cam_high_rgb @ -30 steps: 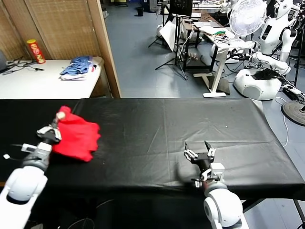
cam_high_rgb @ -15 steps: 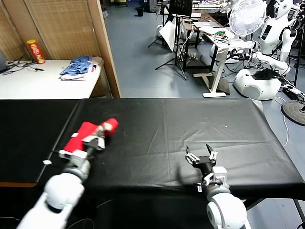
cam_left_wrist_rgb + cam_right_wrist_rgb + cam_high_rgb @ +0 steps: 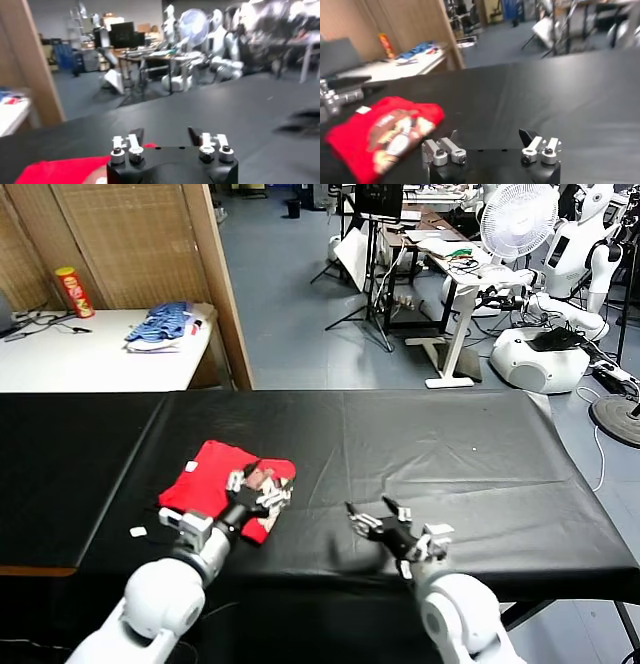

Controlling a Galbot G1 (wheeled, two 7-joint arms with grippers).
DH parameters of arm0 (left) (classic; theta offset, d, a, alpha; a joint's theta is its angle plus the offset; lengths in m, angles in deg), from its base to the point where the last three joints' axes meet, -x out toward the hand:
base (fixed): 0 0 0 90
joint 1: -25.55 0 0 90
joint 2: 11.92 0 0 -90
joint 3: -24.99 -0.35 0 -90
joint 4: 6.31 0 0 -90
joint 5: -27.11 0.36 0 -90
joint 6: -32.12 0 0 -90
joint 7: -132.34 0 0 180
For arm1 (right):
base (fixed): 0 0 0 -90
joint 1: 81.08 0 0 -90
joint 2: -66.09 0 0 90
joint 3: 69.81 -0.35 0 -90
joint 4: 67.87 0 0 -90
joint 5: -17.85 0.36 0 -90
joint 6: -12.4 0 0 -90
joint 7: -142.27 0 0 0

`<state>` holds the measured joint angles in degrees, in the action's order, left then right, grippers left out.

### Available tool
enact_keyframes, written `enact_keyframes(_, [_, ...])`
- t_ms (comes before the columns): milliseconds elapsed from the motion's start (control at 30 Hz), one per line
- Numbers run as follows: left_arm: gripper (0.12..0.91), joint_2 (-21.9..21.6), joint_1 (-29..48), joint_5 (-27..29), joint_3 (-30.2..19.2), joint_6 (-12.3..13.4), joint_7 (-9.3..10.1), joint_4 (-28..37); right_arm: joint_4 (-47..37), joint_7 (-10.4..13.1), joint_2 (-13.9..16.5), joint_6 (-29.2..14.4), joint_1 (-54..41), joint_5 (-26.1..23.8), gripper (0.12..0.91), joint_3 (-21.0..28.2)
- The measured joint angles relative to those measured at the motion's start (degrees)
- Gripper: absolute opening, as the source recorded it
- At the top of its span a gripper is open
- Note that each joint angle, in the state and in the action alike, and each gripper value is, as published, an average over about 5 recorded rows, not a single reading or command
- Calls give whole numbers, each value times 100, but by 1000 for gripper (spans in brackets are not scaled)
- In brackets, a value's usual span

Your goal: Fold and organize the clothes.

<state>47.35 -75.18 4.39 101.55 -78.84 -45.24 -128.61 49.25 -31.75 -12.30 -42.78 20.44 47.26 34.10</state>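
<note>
Grey floor [image 3: 300,304] (cluttered); black table [image 3: 450,444]

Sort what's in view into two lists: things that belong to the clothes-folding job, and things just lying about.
Part of the job:
- red T-shirt, folded, print side up on the black table
- left claw, open over the shirt
- right claw, open, holding nothing

Just lying about:
- blue striped clothes pile on the side table
- red can
- white fan

White rounded arm shells, black wrist blocks, silver-screwed metal fingers [image 3: 131,142].
</note>
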Motion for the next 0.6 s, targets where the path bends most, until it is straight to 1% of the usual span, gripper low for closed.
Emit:
enact_keyframes(67, [794,-33,-22,37,78,4,83,-89,-268,163,-116,-35,-267,261,798,194])
enact_keyframes(167, [797,-51,-115,82,183,21,146,-172,-768,365,-353,-76,-689,614,798,442])
enact_keyframes(300, [798,-19,-307,65,317,57,169,-243,-1481,511,-721,-76,-1201,997,798,681])
enact_keyframes(400, [798,1,-425,52,409,64,193,-259,-1946,526,-976,-76,-1492,1127,797,818])
enact_keyframes(467, [798,4,-480,49,459,62,225,-262,-2192,496,-1119,-86,-1637,1128,790,889])
enact_keyframes(567, [798,7,-531,18,513,48,289,-260,-2477,385,-1270,-138,-1795,992,732,968])
enact_keyframes(600, [798,10,-541,4,525,42,307,-256,-2548,338,-1298,-161,-1834,912,695,989])
